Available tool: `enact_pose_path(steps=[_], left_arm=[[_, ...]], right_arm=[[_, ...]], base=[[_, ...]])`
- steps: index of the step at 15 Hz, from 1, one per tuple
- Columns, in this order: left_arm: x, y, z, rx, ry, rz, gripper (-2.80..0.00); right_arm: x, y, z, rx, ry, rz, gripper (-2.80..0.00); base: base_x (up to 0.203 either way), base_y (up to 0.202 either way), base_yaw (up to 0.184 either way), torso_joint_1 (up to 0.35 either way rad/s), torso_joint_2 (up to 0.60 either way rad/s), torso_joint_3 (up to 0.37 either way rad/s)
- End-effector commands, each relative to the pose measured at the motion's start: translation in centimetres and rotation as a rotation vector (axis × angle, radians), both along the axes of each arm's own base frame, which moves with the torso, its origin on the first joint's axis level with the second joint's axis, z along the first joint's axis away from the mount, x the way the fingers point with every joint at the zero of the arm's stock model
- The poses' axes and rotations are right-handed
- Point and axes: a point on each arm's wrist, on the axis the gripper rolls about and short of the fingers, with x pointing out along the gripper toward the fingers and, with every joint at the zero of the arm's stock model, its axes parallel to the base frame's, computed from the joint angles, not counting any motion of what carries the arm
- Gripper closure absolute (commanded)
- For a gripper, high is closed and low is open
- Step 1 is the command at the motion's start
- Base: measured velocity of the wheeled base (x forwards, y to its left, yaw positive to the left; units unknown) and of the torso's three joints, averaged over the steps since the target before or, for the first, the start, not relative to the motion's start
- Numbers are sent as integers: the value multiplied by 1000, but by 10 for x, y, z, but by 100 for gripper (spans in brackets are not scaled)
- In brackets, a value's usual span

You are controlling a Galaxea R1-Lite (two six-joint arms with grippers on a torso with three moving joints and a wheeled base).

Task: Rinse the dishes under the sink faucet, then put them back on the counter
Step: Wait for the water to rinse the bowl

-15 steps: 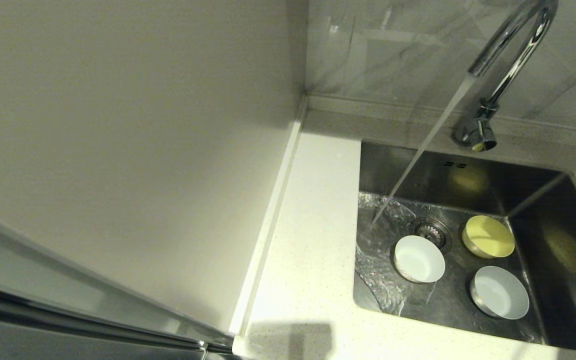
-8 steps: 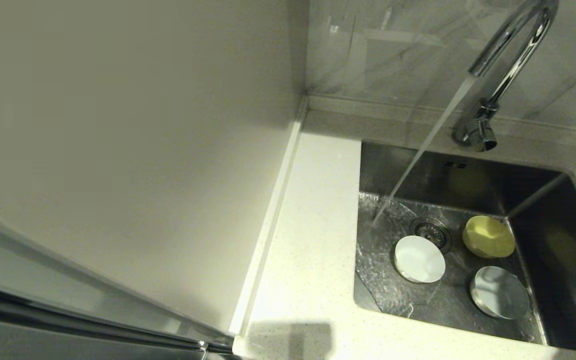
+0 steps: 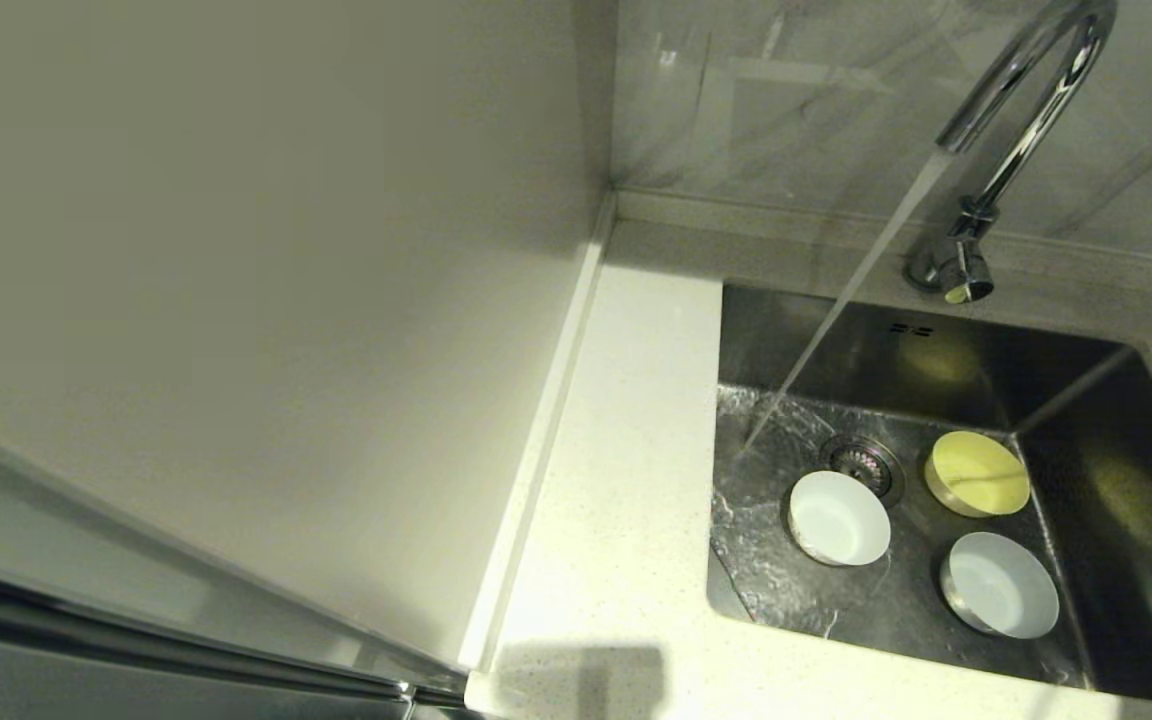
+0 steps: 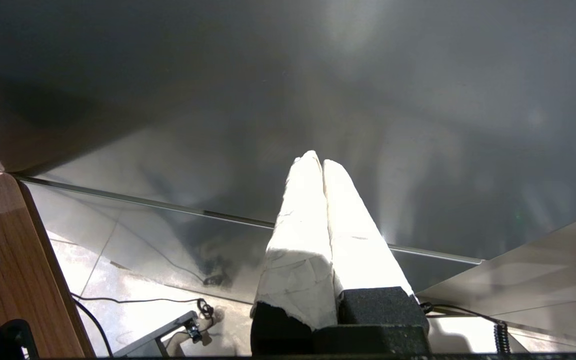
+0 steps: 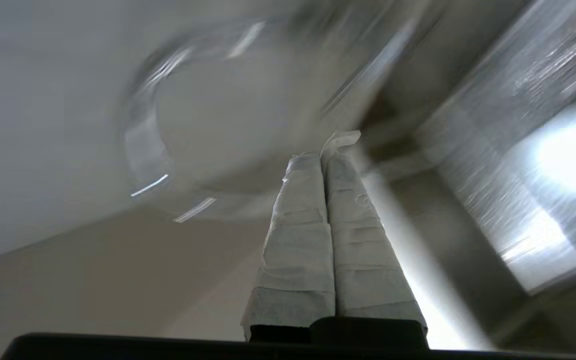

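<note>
Sink scene with both arms out of the head view. The faucet ran, its stream falling slantwise onto the back-left part of the sink floor, beside the drain strainer. Three bowls stood upright on the sink floor: one white bowl just beside the strainer and at the edge of the wetted patch, the yellow bowl on the strainer's other side toward the back, and a second white bowl nearer the front, apart from the other two. The stream struck none of them directly. The speckled bench lay to the left of the sink and bore no bowl.

The left gripper appeared only in its wrist view, its white-wrapped fingers pressed together tip to tip and holding nothing, pointing at a plain grey panel with floor and cables below. The right gripper likewise showed its wrapped fingers closed flat against each other and empty; it pointed toward what was possibly a curved shiny rim, too smeared to identify, with a brushed metal surface to one side
</note>
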Motion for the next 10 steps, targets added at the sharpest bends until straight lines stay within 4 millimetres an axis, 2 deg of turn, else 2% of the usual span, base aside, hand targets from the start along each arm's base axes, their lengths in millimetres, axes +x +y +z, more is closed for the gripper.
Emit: enact_pose_path(steps=[1, 2, 3, 5, 7, 9, 10], left_arm=[[0, 0, -1, 0, 3, 0, 0], [0, 0, -1, 0, 3, 0, 0], [0, 0, -1, 0, 3, 0, 0], [0, 0, -1, 0, 3, 0, 0], [0, 0, -1, 0, 3, 0, 0], [0, 0, -1, 0, 3, -1, 0], [0, 0, -1, 0, 3, 0, 0]], right_arm=[[-2, -9, -17, -593, 231, -278, 0], [-2, -10, -24, -780, 387, -409, 0], [-2, -9, -31, -955, 473, -493, 0], [-7, 6, -39, -1311, 441, -519, 0], [-25, 44, -37, -1550, 177, -340, 0], [-57, 104, -37, -1715, -121, -108, 0], [-69, 130, -45, -1718, -220, 31, 0]], base=[[0, 0, 0, 0, 0, 0], [0, 0, 0, 0, 0, 0], [0, 0, 0, 0, 0, 0], [0, 0, 0, 0, 0, 0], [0, 0, 0, 0, 0, 0], [0, 0, 0, 0, 0, 0], [0, 0, 0, 0, 0, 0]])
